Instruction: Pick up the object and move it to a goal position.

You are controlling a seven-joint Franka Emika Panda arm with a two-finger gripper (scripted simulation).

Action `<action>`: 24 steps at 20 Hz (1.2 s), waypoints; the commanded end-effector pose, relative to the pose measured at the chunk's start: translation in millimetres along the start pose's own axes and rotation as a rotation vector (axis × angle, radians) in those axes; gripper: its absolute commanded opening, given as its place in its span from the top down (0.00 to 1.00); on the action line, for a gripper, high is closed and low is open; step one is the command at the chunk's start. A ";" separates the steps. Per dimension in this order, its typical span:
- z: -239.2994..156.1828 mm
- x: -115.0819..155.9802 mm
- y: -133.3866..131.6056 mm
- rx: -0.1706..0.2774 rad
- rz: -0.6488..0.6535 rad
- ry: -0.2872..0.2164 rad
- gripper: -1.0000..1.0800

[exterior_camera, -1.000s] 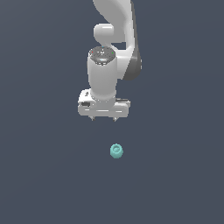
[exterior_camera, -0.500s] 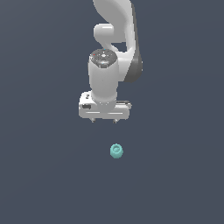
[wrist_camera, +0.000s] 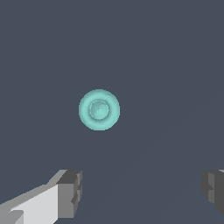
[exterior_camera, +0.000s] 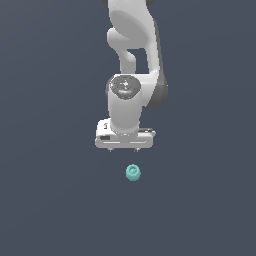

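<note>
The object (exterior_camera: 132,172) is a small teal rounded blob with a ring-like dimple on top, lying on the dark grey floor. In the wrist view the object (wrist_camera: 99,110) sits ahead of the two fingers, not between them. My white gripper (exterior_camera: 124,149) hangs above and just behind the object, pointing down. Its fingers (wrist_camera: 70,194) are spread wide apart and hold nothing.
The dark grey floor (exterior_camera: 50,200) surrounds the object with nothing else on it. The white arm (exterior_camera: 132,45) rises behind the gripper.
The gripper has shifted toward the exterior view's right and lower, closer to the object. The object has not moved.
</note>
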State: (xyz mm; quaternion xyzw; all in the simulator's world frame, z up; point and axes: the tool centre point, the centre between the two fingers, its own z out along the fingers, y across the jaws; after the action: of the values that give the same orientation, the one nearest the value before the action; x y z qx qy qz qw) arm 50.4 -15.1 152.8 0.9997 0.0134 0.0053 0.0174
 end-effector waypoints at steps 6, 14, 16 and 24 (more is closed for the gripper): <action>35.3 31.6 -22.2 0.018 -0.041 -0.006 0.04; 58.2 47.5 -35.8 0.033 -0.063 -0.009 0.04; 60.8 49.2 -37.2 0.034 -0.065 -0.009 0.04; 68.9 49.1 -38.0 0.035 -0.066 -0.010 0.04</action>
State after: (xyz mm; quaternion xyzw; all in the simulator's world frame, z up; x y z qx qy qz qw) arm 99.6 21.8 87.0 0.9989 0.0462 0.0002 0.0003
